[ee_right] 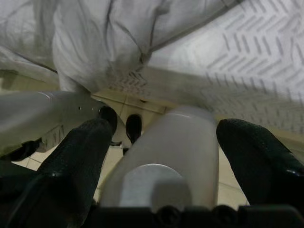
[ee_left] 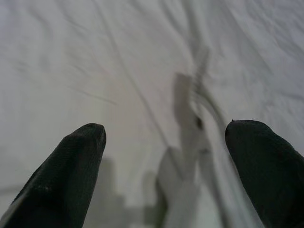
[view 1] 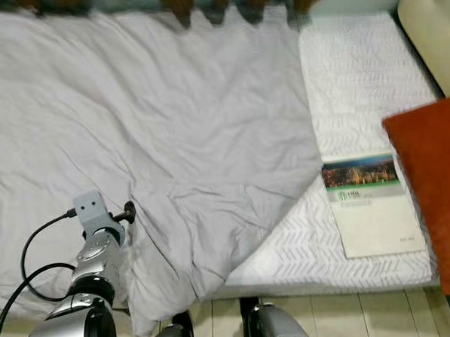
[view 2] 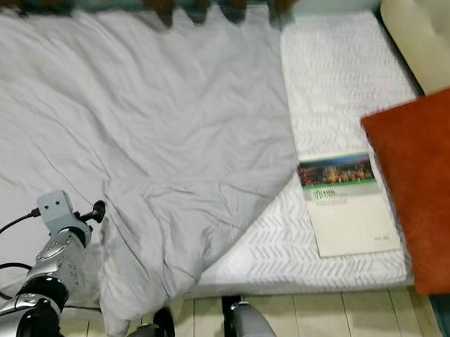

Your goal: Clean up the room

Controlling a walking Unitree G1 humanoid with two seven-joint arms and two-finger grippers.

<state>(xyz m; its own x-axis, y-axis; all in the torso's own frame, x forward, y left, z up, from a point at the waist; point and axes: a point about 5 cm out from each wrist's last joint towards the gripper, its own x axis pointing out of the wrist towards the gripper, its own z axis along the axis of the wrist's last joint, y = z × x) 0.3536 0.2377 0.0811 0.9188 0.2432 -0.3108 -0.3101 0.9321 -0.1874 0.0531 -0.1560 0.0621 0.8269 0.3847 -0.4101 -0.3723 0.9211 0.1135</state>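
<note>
the grey blanket (view 1: pixel 155 134) lies rumpled over most of the bed, one corner folded back so the white mattress (view 1: pixel 356 71) shows bare beside it. a booklet (view 1: pixel 369 204) lies flat on that bare part, just beside the blanket's folded edge, with an orange cushion (view 1: pixel 438 195) on its far side from the blanket.

risk, as i judge it: a pull on the blanket from the near edge could bunch the loose fold further, or drag it over the booklet (which sits close enough to be caught) and knock it to the floor.

the left gripper (ee_left: pixel 164 166) is stretched low over the blanket near its hanging corner, fingers (ee_left: pixel 71 166) spread wide and holding nothing. the right gripper (ee_right: pixel 161 156) is held higher, also spread and empty, pointing at the robot's own legs.
</note>
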